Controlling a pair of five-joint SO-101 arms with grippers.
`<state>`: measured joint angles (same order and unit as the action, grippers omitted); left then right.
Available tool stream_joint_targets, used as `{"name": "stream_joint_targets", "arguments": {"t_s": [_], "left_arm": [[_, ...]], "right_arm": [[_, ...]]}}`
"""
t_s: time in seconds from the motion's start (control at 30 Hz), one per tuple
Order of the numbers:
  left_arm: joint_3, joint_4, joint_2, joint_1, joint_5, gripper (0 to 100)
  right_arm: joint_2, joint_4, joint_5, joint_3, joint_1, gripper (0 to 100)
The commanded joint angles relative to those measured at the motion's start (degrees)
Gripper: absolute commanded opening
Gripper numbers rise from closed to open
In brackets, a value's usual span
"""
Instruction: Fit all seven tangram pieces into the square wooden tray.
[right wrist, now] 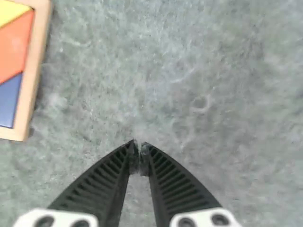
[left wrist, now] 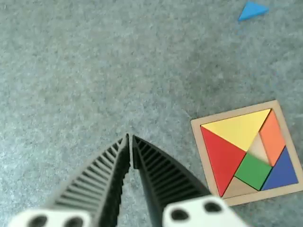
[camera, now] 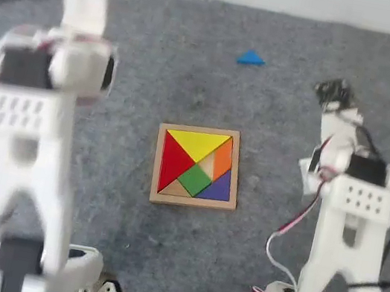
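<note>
The square wooden tray (camera: 192, 202) lies mid-table on the grey carpet. It holds a yellow triangle (camera: 197, 144), a red triangle (camera: 172, 161), an orange piece (camera: 224, 159), a green square (camera: 194, 179) and a blue triangle (camera: 219, 189). Two triangular slots show bare wood, one in the middle (left wrist: 259, 149) and one at the near edge (left wrist: 238, 187). A small blue triangle (camera: 250, 58) lies loose on the carpet far behind the tray. My left gripper (left wrist: 130, 138) is shut with nothing in it, above carpet left of the tray (left wrist: 232, 115). My right gripper (right wrist: 138, 144) is likewise shut, over carpet right of the tray (right wrist: 33, 61).
Both arms stand raised at the table's sides, the left one (camera: 39, 111) and the right one (camera: 352, 196). Cables (camera: 291, 223) hang by the right arm's base. Open carpet surrounds the tray on all sides.
</note>
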<state>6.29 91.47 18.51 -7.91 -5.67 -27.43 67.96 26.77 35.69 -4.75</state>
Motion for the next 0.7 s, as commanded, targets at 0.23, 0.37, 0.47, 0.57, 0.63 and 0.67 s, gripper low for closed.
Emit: {"name": "stream_joint_targets", "arguments": {"t_s": [0.23,0.37,0.47,0.57,0.63,0.67], "left_arm": [[-57.3,-23.6,44.0,-5.7,-3.1,1],[-76.6,-32.8,58.4,-8.5,-9.3,1],[-87.7,-35.8,68.7,-12.7,-9.8,1],[-96.8,-36.0,78.1,-16.9,-9.9,1],[-102.7,-35.7,84.2,-18.5,-9.8,1],[-102.8,-33.8,86.2,-19.1,-9.8,1]], "right_arm": [[-5.3,-12.4,-4.6,18.4,0.1,0.8],[-5.3,-15.6,-5.7,23.4,0.1,0.8],[-5.8,-18.6,-5.4,27.7,0.1,0.8],[-5.8,-20.7,-5.3,31.0,0.2,0.8],[-5.9,-20.7,-5.2,32.0,0.3,0.8],[-5.9,-20.5,-5.2,32.1,0.2,0.8]]}}
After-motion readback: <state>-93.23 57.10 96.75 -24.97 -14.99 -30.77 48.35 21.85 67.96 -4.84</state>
